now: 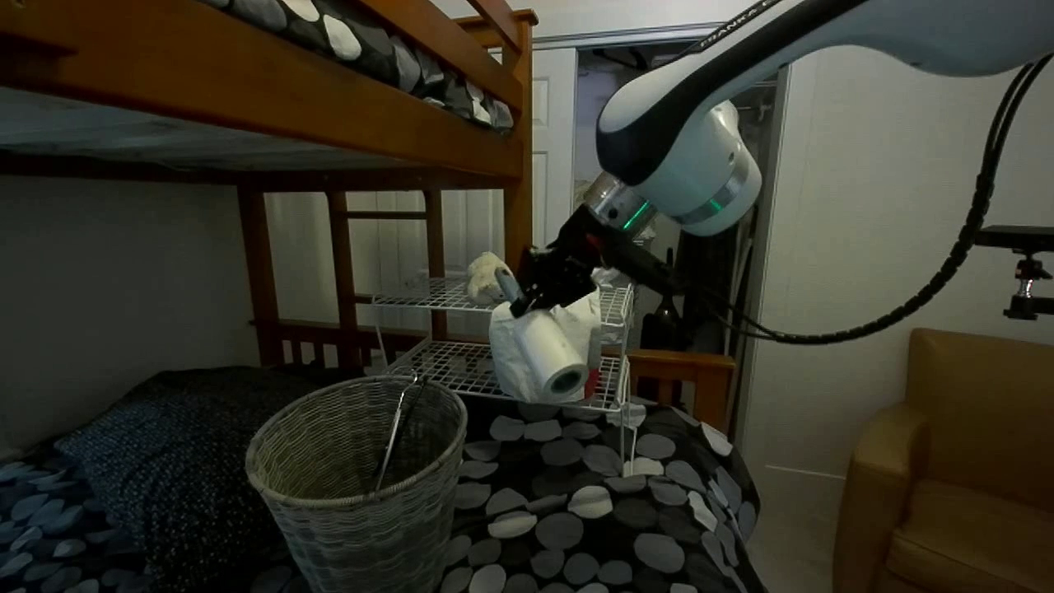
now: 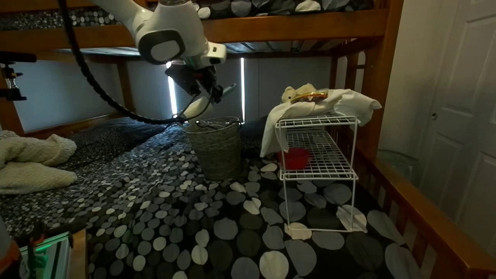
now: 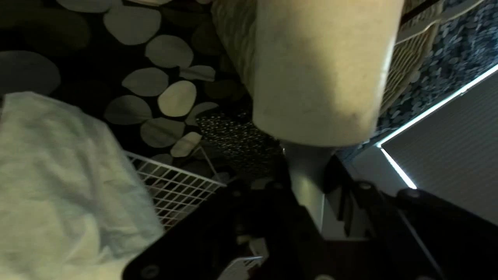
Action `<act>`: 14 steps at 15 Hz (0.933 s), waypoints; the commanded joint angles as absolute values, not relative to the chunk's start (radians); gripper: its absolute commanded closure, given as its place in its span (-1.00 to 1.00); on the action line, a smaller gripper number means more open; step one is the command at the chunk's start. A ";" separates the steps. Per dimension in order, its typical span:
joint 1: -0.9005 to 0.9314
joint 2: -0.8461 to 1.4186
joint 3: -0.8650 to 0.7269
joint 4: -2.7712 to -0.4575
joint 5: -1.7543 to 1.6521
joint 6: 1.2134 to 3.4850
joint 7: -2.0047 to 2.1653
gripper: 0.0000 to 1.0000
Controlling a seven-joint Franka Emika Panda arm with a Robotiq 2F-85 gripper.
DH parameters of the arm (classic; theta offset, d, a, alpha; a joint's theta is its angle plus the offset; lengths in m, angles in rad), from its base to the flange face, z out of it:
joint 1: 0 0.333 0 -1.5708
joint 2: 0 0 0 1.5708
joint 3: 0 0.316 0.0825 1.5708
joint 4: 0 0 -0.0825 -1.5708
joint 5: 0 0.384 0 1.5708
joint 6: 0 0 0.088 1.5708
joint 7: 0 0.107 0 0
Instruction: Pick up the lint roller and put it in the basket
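Lint roller (image 1: 553, 358), its handle (image 1: 506, 284) gripped between the fingers (image 1: 519, 308).
In an exterior view, the basket (image 1: 370, 535), at the roller's 8 o'clock, contains a silvery item (image 1: 394, 432); the arm (image 1: 712, 185) slants downward. In an exterior view, a rack (image 2: 317, 176) holds a red bowl (image 2: 297, 158). Wrist view: roller partly hiding the basket.

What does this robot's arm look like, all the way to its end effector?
The Franka arm is rounded and white, with black panels and FRANKA lettering. Silver rings show green lights. Its thick cable is black and ridged; the end effector is mostly black.
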State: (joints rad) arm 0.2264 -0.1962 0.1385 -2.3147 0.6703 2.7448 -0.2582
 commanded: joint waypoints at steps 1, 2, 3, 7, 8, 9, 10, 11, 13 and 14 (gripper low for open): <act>0.379 -0.203 0.196 -2.413 0.880 2.956 -0.440 0.86; 0.421 -0.176 0.211 -2.403 0.928 3.013 -0.489 0.86; 0.455 -0.144 0.224 -2.381 0.965 3.061 -0.525 0.86; 0.492 -0.049 0.208 -2.264 1.020 3.148 -0.579 0.86; 0.485 -0.033 0.201 -2.241 1.029 3.157 -0.584 0.86; 0.476 -0.006 0.191 -2.202 1.034 3.172 -0.594 0.86; 0.470 0.019 0.182 -2.172 1.044 3.180 -0.601 0.86; 0.462 0.042 0.175 -2.153 1.040 3.181 -0.597 0.86; 0.463 0.005 0.177 -2.193 1.003 3.159 -0.571 0.44; 0.461 0.011 0.176 -2.191 1.002 3.159 -0.571 0.86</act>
